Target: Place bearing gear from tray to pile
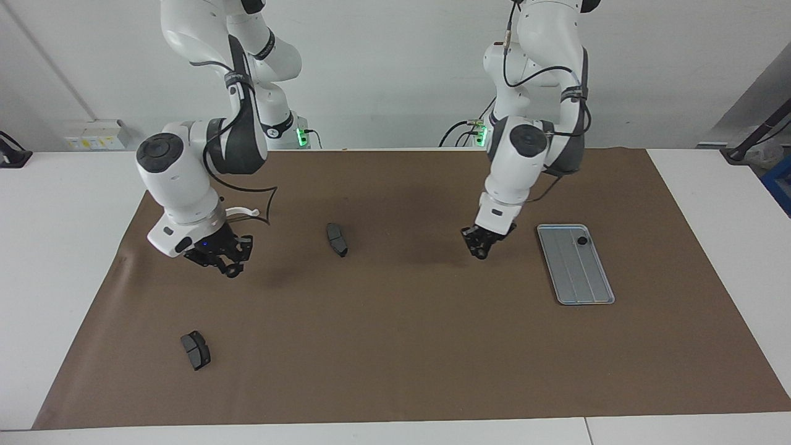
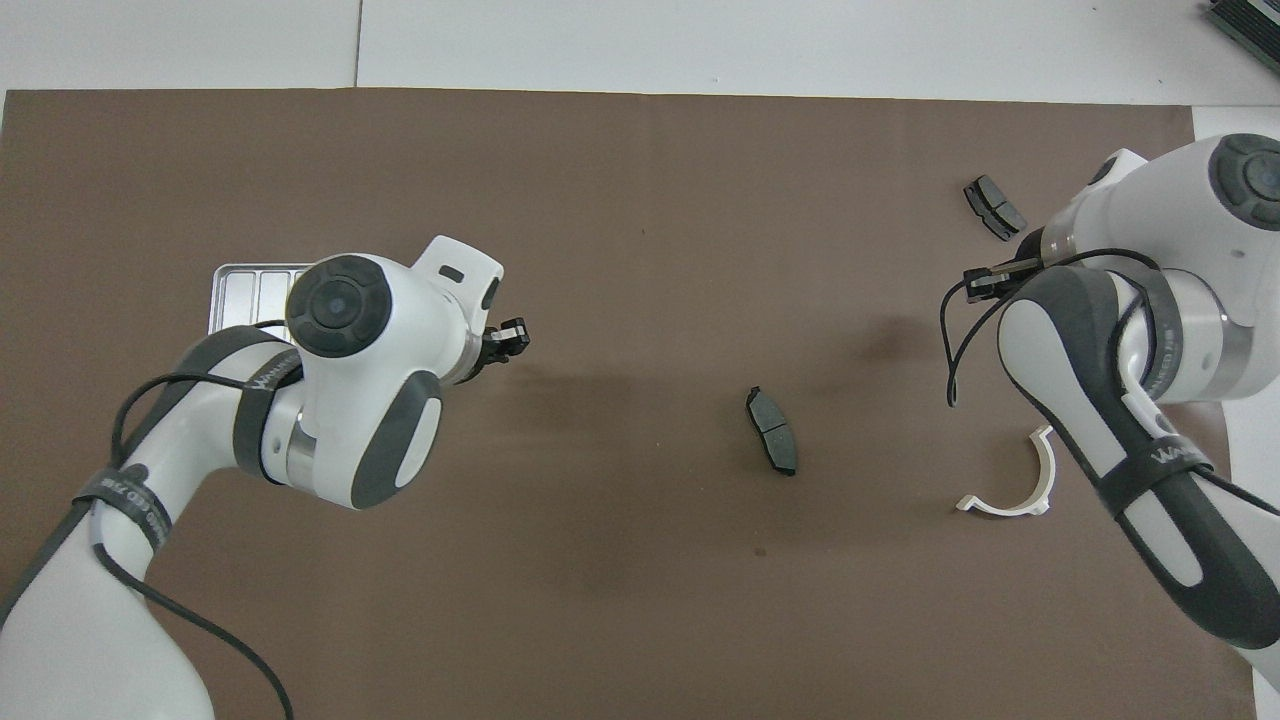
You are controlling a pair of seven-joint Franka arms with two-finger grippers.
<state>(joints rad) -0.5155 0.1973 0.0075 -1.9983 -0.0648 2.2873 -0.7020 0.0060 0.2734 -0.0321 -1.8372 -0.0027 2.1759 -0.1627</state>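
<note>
The grey-blue tray [image 1: 578, 290] lies toward the left arm's end of the mat, and one small black bearing gear [image 1: 581, 240] rests at the end of it nearer the robots. My left gripper [image 1: 482, 250] hangs over bare mat beside the tray, shut on a small dark bearing gear. In the overhead view the left gripper [image 2: 510, 338] pokes out from under its arm, which covers most of the tray [image 2: 240, 290]. My right gripper [image 1: 230, 269] hovers by the white half-ring bracket [image 1: 242, 212] of the pile, shut on another small round gear.
One dark brake pad [image 1: 337, 239] lies mid-mat and another brake pad [image 1: 195, 350] farther from the robots at the right arm's end. The overhead view shows the same middle pad [image 2: 771, 443], farther pad [image 2: 994, 207] and bracket [image 2: 1015, 480]. A brown mat [image 1: 401, 346] covers the white table.
</note>
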